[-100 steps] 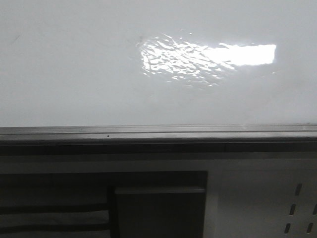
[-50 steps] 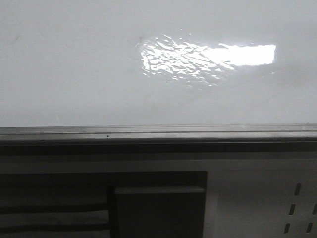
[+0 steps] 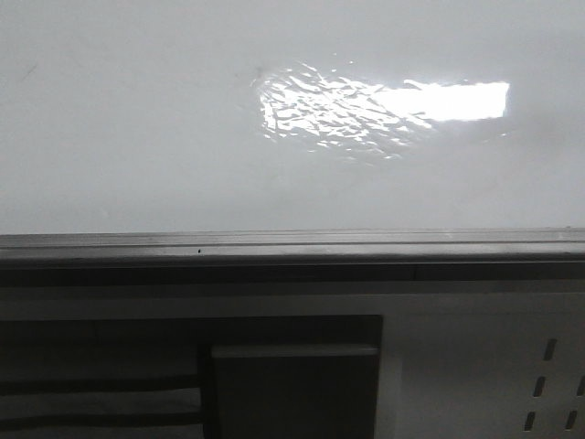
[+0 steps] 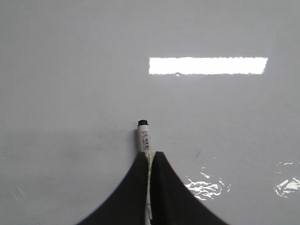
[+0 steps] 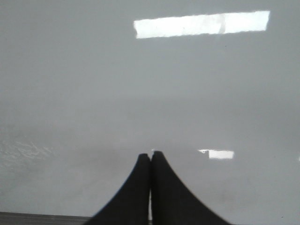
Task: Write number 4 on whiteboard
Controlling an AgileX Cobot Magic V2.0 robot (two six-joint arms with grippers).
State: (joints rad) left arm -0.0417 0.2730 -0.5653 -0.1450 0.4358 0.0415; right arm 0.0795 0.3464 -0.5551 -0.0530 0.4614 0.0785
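The whiteboard (image 3: 137, 137) fills the upper half of the front view, glossy white with a bright rippled reflection (image 3: 366, 105) and a grey metal edge rail (image 3: 292, 243). No grippers show in the front view. In the left wrist view my left gripper (image 4: 150, 153) is shut on a white marker (image 4: 144, 138) whose black tip points at the whiteboard (image 4: 70, 70). In the right wrist view my right gripper (image 5: 150, 154) is shut and empty over the whiteboard (image 5: 70, 93). No number 4 shows in any view.
Below the rail in the front view stand a dark recess (image 3: 292, 384) and a white perforated panel (image 3: 494, 366) at the right. A small faint mark (image 4: 198, 155) lies on the board beside the left gripper.
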